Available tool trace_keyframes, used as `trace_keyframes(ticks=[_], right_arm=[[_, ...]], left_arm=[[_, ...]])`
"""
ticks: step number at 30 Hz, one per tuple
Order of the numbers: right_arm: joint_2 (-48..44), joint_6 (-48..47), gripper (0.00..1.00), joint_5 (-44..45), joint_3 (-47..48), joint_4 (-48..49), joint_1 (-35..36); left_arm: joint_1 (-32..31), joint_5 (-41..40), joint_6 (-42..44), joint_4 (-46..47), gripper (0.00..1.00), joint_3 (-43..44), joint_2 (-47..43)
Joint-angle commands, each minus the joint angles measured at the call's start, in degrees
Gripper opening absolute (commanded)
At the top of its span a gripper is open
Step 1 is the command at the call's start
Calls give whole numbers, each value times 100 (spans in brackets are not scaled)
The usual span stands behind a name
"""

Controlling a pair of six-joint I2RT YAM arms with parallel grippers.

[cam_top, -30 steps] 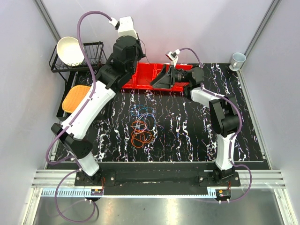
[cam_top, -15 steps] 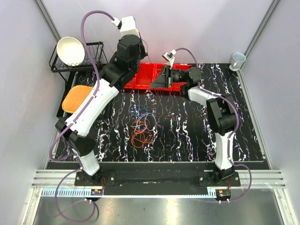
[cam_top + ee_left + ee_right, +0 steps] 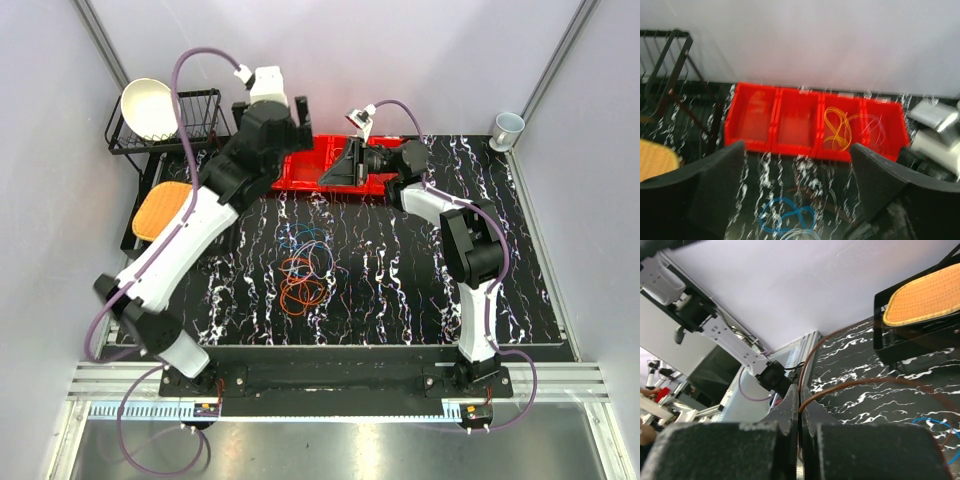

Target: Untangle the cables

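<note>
Left wrist view has the left gripper (image 3: 797, 152) with its fingers (image 3: 715, 185) spread wide and nothing between them, hanging above the table (image 3: 770, 185) in front of the red bin (image 3: 752, 125). The bin lies along the table's back edge and has four compartments in a row. A yellow cable (image 3: 839, 129) is coiled in the third compartment from the left. A pale loop (image 3: 875, 131) seems to lie in the fourth, though the blur makes that uncertain. A blue cable (image 3: 785, 220) lies on the table nearer than the bin.

From the top view, the tangle of cables (image 3: 305, 265) sits in the middle of the table, well apart from both grippers. Its blue and pale loops are toward the back edge and its orange loops toward the near edge.

The right gripper (image 3: 338, 168) lies level over the bin, pointing left. In the right wrist view its fingers (image 3: 785, 412) are pressed together on a thin brown cable (image 3: 860, 383). That cable comes out from between the tips and arcs away above the table.

A wire rack (image 3: 195, 120) holding a white bowl (image 3: 150, 105) stands by the back left corner. An orange pad (image 3: 160, 210) rests on a black stand at the left edge. A cup (image 3: 508, 128) stands at the back right corner.
</note>
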Motion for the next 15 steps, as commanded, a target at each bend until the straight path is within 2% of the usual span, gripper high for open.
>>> trace_keyframes(ticks=[1,4,9,15], right_arm=[[-242,-1126,0,356,115,-789,43],[-382,-1873,0,593,80,-1748,43],[-576,-2860,0,1129,97,-3241,43],[-699,-3046,0,1341,45,-3506,43]], left_arm=[[-29,542,-3,7,82,-699,-912],[-169,1061,172,104,79,-1314,-1141],[-601,1079,436,482,77,-2071,-1273],[-715,1228,559,579,74,-2098,-756]])
